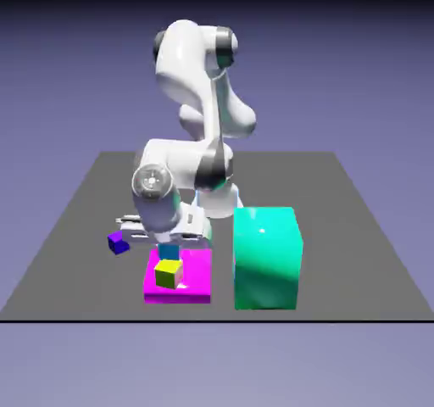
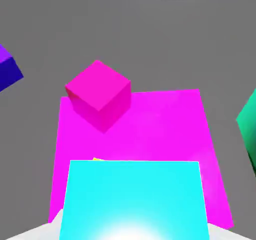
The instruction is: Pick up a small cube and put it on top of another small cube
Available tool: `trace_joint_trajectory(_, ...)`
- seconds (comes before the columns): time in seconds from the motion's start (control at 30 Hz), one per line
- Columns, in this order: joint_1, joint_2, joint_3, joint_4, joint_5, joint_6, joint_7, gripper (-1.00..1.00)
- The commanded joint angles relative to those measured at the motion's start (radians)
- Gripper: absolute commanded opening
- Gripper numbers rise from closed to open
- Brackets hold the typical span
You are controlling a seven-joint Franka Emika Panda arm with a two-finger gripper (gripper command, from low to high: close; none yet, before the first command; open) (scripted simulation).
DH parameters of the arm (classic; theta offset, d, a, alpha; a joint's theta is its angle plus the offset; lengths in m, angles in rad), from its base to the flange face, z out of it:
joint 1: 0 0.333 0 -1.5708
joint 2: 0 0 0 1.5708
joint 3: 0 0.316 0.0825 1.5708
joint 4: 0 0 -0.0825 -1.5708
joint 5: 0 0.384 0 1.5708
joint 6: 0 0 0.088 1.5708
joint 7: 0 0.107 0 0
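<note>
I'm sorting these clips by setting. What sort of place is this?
Most likely a rendered simulation, not a real room: a flat grey table before a plain blue-violet backdrop, a white arm, and plain coloured blocks such as the big teal block and the flat magenta slab.

You are looking at a rendered simulation scene, not a real room: a flat grey table (image 1: 76, 227) is floating before a plain blue-violet backdrop (image 1: 356, 66), bearing untextured, flat-coloured blocks like the teal block (image 1: 267, 257).
</note>
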Motion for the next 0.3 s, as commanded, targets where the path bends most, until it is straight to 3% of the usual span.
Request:
trace_joint_trajectory(0.0,0.0,0.0,0.0,0.0,0.002,0.0,0.0,-1.0)
trace_joint_trajectory(0.17,-0.012,0.022,-0.01,-0.145,-0.015,0.166,0.015,-1.0)
trace_joint_trajectory(0.2,-0.012,0.022,-0.01,-0.145,-0.015,0.166,0.015,1.0)
trace_joint_trajectory(0.27,-0.009,0.016,-0.007,-0.109,-0.01,0.124,0.011,1.0)
